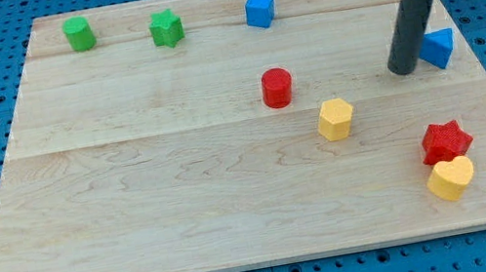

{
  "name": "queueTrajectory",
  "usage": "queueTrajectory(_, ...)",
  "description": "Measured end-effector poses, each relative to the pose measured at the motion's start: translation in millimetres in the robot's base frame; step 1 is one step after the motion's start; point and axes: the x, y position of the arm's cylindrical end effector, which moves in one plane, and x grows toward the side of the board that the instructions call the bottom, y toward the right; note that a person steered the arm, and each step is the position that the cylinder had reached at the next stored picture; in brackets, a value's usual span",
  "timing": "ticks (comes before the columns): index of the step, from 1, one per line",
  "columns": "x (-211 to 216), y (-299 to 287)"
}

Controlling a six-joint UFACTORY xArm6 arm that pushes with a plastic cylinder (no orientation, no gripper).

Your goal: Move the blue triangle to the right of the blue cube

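Note:
The blue triangle (439,48) lies near the board's right edge, in the upper half of the view. The blue cube (259,9) sits near the top edge, a little right of centre, far to the upper left of the triangle. My tip (402,70) rests on the board just left of the blue triangle, touching or nearly touching its left side. The dark rod rises from the tip toward the view's top right.
A red cylinder (277,88) and a yellow hexagon (335,119) lie left of my tip. A red star (446,141) and a yellow heart (451,178) sit at lower right. A green cylinder (78,33) and a green star (167,28) sit at top left.

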Motion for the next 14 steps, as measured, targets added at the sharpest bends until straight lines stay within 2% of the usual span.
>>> queueTrajectory(2,12,93)
queueTrajectory(3,-45,44)
queueTrajectory(4,-75,6)
queueTrajectory(5,-80,-6)
queueTrajectory(6,-60,2)
queueTrajectory(7,-58,-4)
queueTrajectory(9,-114,-20)
queueTrajectory(10,-123,-17)
queueTrajectory(11,-63,-3)
queueTrajectory(12,-35,-21)
queueTrajectory(13,-79,-46)
queueTrajectory(14,-109,-46)
